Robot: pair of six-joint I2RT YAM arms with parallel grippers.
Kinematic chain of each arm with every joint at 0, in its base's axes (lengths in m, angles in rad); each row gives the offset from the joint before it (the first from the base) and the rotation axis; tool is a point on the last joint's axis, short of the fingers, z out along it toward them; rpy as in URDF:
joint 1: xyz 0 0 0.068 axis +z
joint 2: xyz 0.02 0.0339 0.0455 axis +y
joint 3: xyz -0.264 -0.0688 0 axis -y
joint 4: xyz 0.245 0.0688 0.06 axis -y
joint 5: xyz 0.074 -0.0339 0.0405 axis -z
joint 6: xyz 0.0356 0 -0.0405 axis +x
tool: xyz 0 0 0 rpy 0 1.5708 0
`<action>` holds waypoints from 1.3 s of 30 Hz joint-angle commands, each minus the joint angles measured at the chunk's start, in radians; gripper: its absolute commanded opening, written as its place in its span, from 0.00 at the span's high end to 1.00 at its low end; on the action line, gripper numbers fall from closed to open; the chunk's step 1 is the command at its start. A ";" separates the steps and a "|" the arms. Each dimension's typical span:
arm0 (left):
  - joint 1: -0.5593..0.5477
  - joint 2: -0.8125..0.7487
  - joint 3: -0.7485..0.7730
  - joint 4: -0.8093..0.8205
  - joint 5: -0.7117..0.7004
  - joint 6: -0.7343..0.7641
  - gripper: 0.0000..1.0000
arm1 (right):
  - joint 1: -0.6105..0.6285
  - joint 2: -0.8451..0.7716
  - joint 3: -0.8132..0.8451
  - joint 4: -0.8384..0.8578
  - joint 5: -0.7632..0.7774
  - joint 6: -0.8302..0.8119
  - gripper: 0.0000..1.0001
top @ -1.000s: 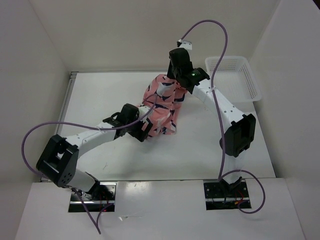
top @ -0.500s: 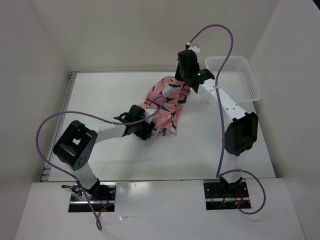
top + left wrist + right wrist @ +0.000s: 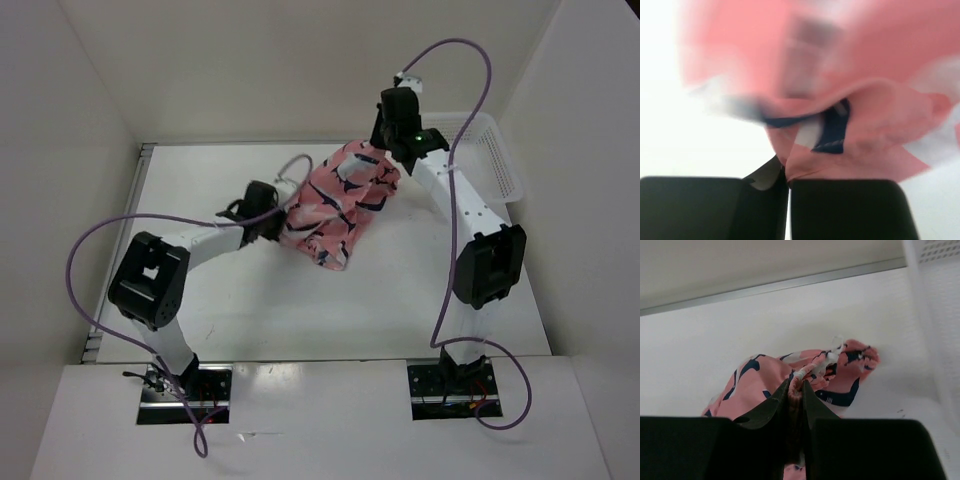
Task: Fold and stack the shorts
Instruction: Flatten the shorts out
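The coral-pink shorts (image 3: 335, 205) with navy and white sharks hang bunched between my two grippers at the back middle of the table. My left gripper (image 3: 277, 221) holds their left edge. In the left wrist view its fingers (image 3: 840, 210) are pressed together with a pink fold (image 3: 870, 130) pinched at their tips (image 3: 786, 176). My right gripper (image 3: 385, 165) holds the far right part. In the right wrist view it (image 3: 796, 385) is shut on the gathered waistband, next to the white drawstring (image 3: 832, 354), with the rest of the shorts (image 3: 752, 390) drooping to the left.
A white mesh basket (image 3: 507, 172) stands at the back right corner, close to my right gripper, and its wall (image 3: 940, 340) fills the right side of the right wrist view. White walls enclose the table (image 3: 200, 190) on the left, the back and the right.
My left gripper has shut on the shorts' left edge and moved farther back. My right gripper has carried the waistband right and farther back, and the shorts are stretched between them.
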 commanded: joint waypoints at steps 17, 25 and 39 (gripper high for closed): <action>0.316 -0.301 0.535 -0.392 -0.236 0.002 1.00 | -0.110 -0.090 0.322 0.037 -0.325 -0.161 1.00; 0.191 -0.688 0.065 -0.604 -0.143 0.002 1.00 | -0.110 -0.518 -0.725 0.084 -0.730 -0.374 1.00; 0.020 -0.597 0.054 -0.735 -0.044 0.002 0.19 | -0.110 -0.572 -0.781 -0.358 -0.603 -0.887 0.28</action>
